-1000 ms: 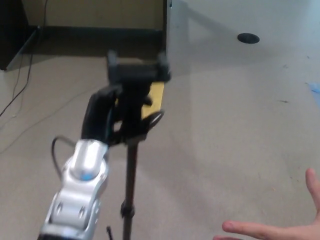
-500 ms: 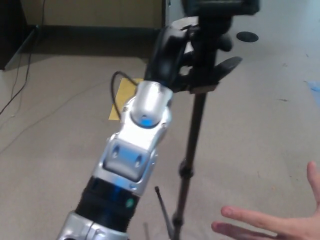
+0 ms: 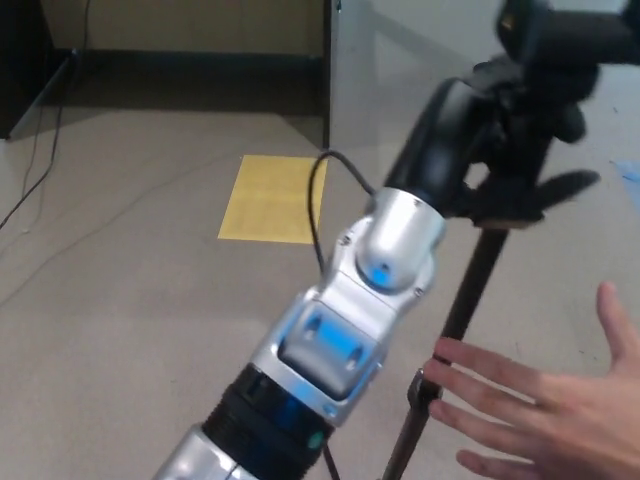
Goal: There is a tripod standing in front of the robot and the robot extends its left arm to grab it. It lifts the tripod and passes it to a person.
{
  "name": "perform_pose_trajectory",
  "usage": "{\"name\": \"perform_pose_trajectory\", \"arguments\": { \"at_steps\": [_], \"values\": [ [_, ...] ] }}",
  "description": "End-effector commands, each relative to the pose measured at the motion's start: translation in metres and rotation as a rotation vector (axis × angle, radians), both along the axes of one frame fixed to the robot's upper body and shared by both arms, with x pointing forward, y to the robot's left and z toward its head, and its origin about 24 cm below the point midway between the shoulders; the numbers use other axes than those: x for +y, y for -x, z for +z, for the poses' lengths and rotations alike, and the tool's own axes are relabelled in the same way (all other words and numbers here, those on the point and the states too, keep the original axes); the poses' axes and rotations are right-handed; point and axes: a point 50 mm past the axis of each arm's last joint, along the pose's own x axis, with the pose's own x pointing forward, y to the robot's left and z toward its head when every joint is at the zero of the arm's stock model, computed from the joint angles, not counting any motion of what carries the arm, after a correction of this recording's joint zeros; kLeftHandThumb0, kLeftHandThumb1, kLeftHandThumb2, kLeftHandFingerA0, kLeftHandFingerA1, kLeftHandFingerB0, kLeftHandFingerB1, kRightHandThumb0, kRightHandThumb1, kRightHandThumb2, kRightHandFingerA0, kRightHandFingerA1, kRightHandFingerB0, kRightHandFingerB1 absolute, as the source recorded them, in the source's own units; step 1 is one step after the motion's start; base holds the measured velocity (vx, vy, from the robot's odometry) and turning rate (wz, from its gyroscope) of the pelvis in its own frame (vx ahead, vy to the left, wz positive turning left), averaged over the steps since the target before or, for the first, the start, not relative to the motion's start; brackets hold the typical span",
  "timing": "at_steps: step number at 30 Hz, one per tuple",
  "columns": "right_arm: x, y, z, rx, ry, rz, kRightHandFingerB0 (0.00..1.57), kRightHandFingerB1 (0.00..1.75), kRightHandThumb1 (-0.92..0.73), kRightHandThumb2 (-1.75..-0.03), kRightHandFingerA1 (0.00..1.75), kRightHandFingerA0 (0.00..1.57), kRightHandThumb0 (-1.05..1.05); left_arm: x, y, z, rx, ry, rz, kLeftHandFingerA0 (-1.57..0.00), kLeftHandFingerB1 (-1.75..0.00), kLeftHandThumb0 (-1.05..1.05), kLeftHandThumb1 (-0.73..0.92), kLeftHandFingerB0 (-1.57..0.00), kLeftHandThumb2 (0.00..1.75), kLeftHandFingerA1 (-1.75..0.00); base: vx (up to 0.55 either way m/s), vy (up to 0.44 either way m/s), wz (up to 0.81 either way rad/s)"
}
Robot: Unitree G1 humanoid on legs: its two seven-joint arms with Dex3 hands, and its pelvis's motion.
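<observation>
1 left hand [image 3: 455,135] gripping tripod [image 3: 480,270], person's hand [image 3: 545,405] near

Beige carpeted floor [image 3: 120,330] | flat yellow square mat [image 3: 272,198] lying on it, centre-left | thin dark cable [image 3: 38,170] trailing across the floor at far left | grey panel edge [image 3: 340,70] standing upright behind the mat | dark baseboard [image 3: 190,68] along the back wall

A person's open hand [image 3: 560,410] blocks the lower right; floor [image 3: 130,300] left lies free
</observation>
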Motion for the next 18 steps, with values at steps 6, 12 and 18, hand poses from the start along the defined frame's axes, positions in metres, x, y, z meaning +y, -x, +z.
{"name": "perform_pose_trajectory", "arguments": {
  "at_steps": [6, 12, 18],
  "values": [
    [-0.001, -0.007, 0.002, 0.001, 0.012, 0.007, 0.37, 0.33, -0.71, -0.62, 0.36, 0.49, -0.66, -0.084, 0.1, 0.026, -0.108, 0.13, -0.338, -0.8, -1.74, -0.31, 0.6, -0.61, 0.56, -1.75, 0.0, 0.0, 0.0],
    [-0.002, -0.005, 0.003, -0.01, -0.003, 0.022, 0.26, 0.3, -0.72, -0.62, 0.37, 0.49, -0.66, -0.088, 0.118, 0.02, -0.159, 0.173, -0.405, -0.77, -1.75, -0.22, 0.61, -0.58, 0.58, -1.75, 0.0, 0.0, 0.0],
    [-0.002, -0.006, 0.003, -0.009, -0.033, 0.024, 0.38, 0.33, -0.71, -0.62, 0.38, 0.48, -0.6, -0.085, 0.125, 0.021, -0.137, 0.186, -0.419, -0.79, -1.75, -0.23, 0.62, -0.6, 0.58, -1.75, 0.0, 0.0, 0.0]
  ]
}}
